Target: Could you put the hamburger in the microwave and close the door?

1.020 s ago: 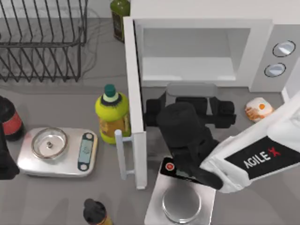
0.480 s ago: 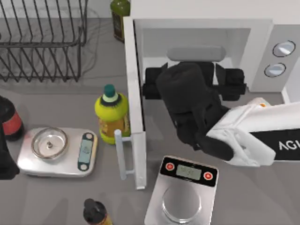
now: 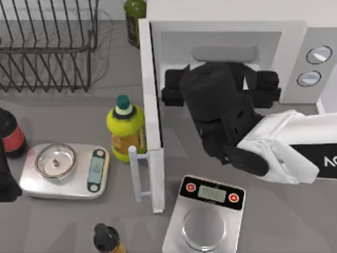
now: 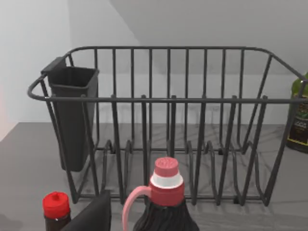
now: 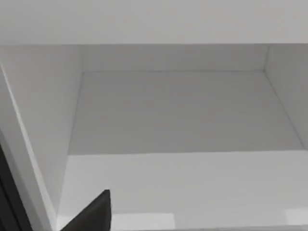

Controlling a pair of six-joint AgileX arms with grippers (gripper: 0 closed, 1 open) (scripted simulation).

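The white microwave (image 3: 295,31) stands at the back right, and its door (image 3: 150,116) swings out toward the table's front, handle (image 3: 138,174) on the left face. My right gripper (image 3: 221,79) is at the mouth of the cavity, open and holding nothing. The right wrist view looks into the pale cavity (image 5: 173,110), with one dark fingertip (image 5: 91,214) at its edge. The hamburger is hidden under my right arm. My left gripper (image 3: 5,179) is parked at the left edge, open, with one finger (image 4: 91,214) showing in its wrist view.
A yellow-green bottle (image 3: 125,126) stands just left of the door. Two steel scales (image 3: 66,169) (image 3: 205,221) lie at the front. A wire dish rack (image 3: 47,42) fills the back left. Dark bottles (image 3: 10,134) (image 3: 108,240) (image 3: 134,18) stand around.
My right arm has moved away from the front scale and up to the microwave's opening. Its white forearm now covers the hamburger. The left arm has not moved.
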